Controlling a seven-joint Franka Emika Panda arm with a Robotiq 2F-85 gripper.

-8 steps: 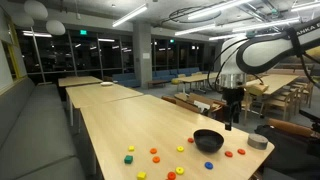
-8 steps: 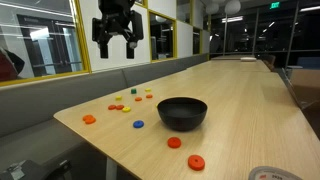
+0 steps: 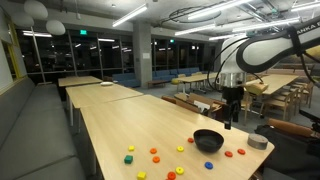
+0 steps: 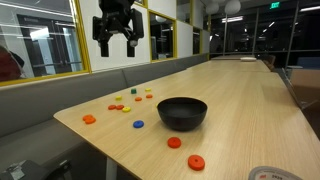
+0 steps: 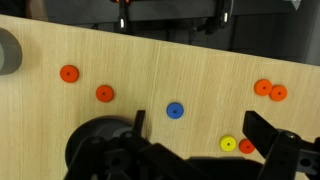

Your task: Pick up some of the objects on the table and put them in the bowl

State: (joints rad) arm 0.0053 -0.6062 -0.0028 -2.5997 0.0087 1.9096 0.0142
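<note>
Plainly upright bowl, mouth upward.

Open claw hangs high above the bowl and table.

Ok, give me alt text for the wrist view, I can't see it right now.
The open pincer hangs over the pale wood table, a blue disc showing between its fingers. Orange discs lie scattered to both sides, with a yellow disc at lower right. A grey tape roll sits at the left edge.
</note>
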